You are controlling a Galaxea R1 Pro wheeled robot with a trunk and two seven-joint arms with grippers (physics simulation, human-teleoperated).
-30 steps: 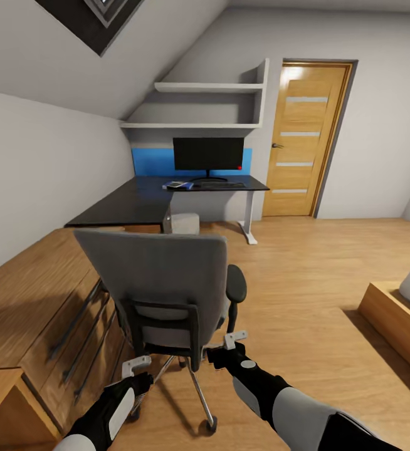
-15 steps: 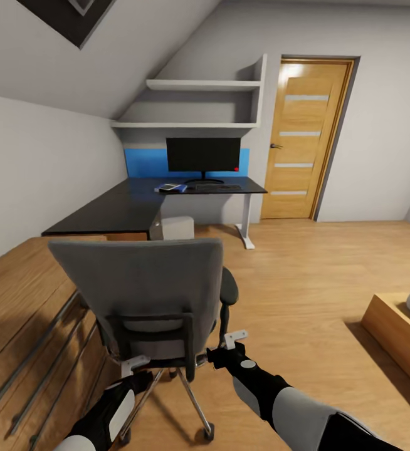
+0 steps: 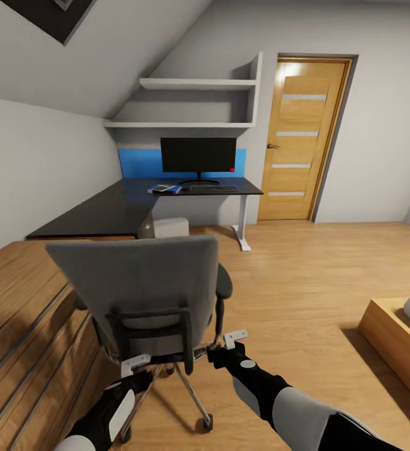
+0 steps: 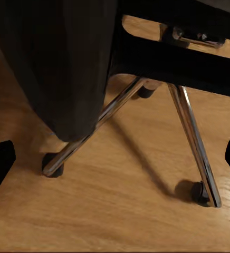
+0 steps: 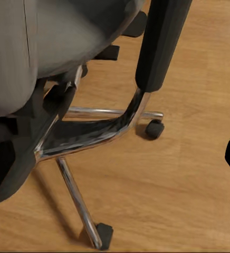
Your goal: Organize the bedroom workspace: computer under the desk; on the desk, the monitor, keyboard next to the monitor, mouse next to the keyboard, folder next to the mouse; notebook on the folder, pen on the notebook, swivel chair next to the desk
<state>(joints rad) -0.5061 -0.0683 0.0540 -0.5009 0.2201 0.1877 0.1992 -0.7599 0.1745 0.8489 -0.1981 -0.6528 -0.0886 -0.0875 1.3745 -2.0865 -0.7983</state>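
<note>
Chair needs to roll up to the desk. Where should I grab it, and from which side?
Take the swivel chair from behind, where both grippers sit now. Probably grip the black frame bars under the tall backrest: narrow and upright, they suit the fingers better than the wide padded back. The left gripper and right gripper flank that frame; the desk lies straight ahead.

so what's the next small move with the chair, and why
Probably keep rolling forward, pushing the swivel chair toward the desk. Both grippers, left and right, sit low behind the chair's back with jaws open, gripping nothing, and bare wood floor separates the chair from the desk's open side near the computer.
</note>
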